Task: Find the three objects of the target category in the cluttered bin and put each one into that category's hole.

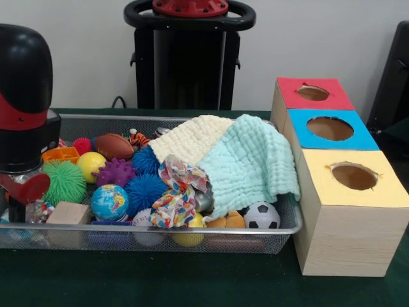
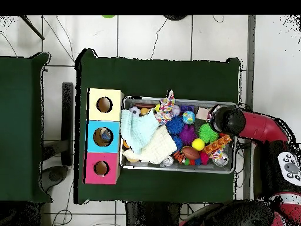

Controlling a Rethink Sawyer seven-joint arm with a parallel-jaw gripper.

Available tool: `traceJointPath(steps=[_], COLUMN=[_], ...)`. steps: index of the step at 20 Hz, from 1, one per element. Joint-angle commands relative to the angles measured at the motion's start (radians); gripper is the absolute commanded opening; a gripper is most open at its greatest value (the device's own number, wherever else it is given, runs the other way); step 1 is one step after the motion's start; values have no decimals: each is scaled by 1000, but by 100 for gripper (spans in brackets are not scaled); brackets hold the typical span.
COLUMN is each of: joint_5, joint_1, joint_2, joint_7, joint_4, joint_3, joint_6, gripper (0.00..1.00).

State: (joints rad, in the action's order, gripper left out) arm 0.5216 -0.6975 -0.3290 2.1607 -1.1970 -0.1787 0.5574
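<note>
The wire mesh bin (image 1: pixel 192 243) is full of toys; in the overhead view it (image 2: pixel 176 166) lies right of the three boxes. My gripper (image 1: pixel 19 198) hangs low over the bin's left end, under the arm's black and red head; from overhead it (image 2: pixel 227 122) is at the bin's right end. Whether it holds anything is hidden. One clear wrinkly plastic piece (image 2: pixel 221 159) lies in the bin corner near the robot. Other clear pieces are hidden. The red-topped box's hole (image 1: pixel 313 93) is farthest from the camera, and it also shows in the overhead view (image 2: pixel 101 168).
The blue-topped box (image 1: pixel 330 146) and yellow-topped box (image 1: pixel 348 217) stand in a row with the red one. A cream cloth (image 1: pixel 192 137) and a mint cloth (image 1: pixel 249 163) cover the bin's right half. A dotted paper wad (image 1: pixel 176 192), spiky balls, a globe ball (image 1: pixel 109 202) and a wooden block (image 1: pixel 67 213) fill the rest.
</note>
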Motion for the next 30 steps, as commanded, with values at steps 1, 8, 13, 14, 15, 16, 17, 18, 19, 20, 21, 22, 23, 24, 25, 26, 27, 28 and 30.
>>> traceJointPath(steps=[1,8,13,14,15,16,17,18,19,20,21,22,23,24,25,26,27,28,30], joint_5=[-2,-35,-38,-33,-28,-19,-13,-7,-2,6,5,3,1,2,1,-2,-3,-2,-6], joint_1=[22,17,15,15,19,11,12,8,5,-3,-7,-10,-14,-20,-23,-30,-33,-37,-44], joint_2=[-77,-158,-177,-173,-175,-157,-143,-136,-132,-128,-125,-123,-121,-116,-112,-108,-104,-101,-94], joint_7=[-88,-108,-100,-98,-93,-94,-93,-99,-105,-109,-111,-114,-116,-118,-119,-116,-116,-111,-108], joint_4=[-137,-191,-218,-218,-225,-223,-210,-208,-206,-210,-211,-212,-214,-216,-215,-221,-219,-222,-223], joint_3=[-7,-24,-30,-28,-25,-30,-29,-30,-33,-37,-41,-45,-49,-52,-53,-56,-57,-57,-60], joint_6=[102,154,154,149,141,115,111,104,96,72,70,68,66,61,61,55,54,48,47], gripper=[0,0,0,0,0,0,0,0,0,0,0,0,100,100,100,100,100,100,100])
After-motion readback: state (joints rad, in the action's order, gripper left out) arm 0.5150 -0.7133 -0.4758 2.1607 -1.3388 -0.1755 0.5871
